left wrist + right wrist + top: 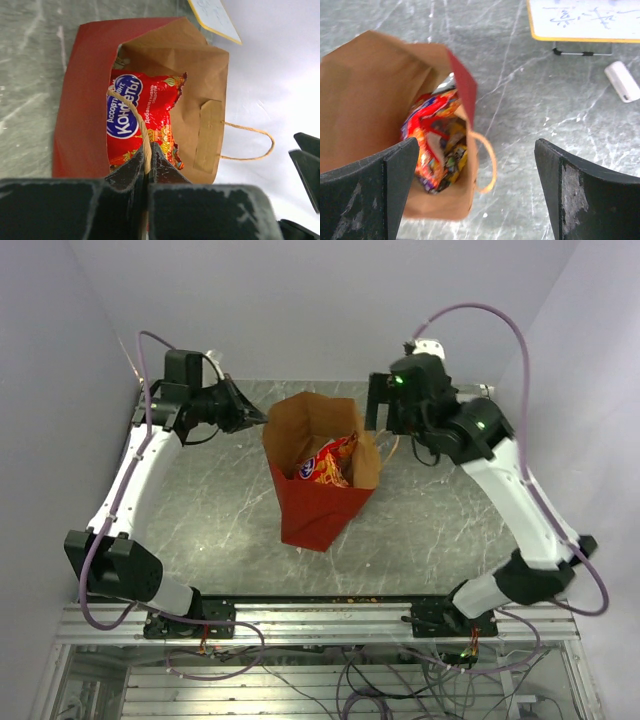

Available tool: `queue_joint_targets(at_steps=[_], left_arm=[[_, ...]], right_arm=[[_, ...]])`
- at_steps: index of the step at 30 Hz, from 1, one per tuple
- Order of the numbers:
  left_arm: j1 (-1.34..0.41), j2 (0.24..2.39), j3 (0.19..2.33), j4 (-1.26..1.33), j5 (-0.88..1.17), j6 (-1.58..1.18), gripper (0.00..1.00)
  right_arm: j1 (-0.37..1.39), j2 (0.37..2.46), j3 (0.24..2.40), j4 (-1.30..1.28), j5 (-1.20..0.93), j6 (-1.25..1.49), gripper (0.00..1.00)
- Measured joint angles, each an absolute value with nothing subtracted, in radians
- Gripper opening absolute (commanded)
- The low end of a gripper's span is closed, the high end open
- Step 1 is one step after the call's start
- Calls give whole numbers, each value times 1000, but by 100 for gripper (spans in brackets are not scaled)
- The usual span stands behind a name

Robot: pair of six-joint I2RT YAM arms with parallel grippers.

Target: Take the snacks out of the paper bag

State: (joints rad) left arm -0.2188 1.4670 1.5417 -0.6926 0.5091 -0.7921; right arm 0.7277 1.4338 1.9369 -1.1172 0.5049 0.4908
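Note:
The paper bag, red outside and brown inside, stands on the table with its mouth open. In it lies a big red snack packet with a blue logo, seen closely in the left wrist view, with smaller orange and yellow packets beside it. My left gripper is shut on the bag's near tan loop handle at the left rim. My right gripper is open and empty above the bag's right rim. Its fingers straddle the other handle loop.
A flat white board with a yellow edge and a small white cylinder lie on the grey marbled table behind the bag. Grey walls close in the table on three sides. Crumbs lie along the front rail.

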Motion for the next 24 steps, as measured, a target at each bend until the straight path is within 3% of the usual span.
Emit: queue_joint_targets(at_steps=[5, 11, 21, 24], left_arm=[[-126, 1463, 1542, -747, 541, -737, 34], [-107, 1460, 1570, -805, 545, -696, 59], [-106, 1446, 1521, -806, 548, -709, 53], [-106, 1455, 1522, -801, 550, -718, 38]], right_arm=[[727, 1629, 2075, -1180, 602, 496, 100], [725, 1647, 2008, -1208, 583, 504, 100], [717, 1498, 1775, -1193, 526, 509, 100], [715, 1472, 1760, -1179, 491, 510, 96]])
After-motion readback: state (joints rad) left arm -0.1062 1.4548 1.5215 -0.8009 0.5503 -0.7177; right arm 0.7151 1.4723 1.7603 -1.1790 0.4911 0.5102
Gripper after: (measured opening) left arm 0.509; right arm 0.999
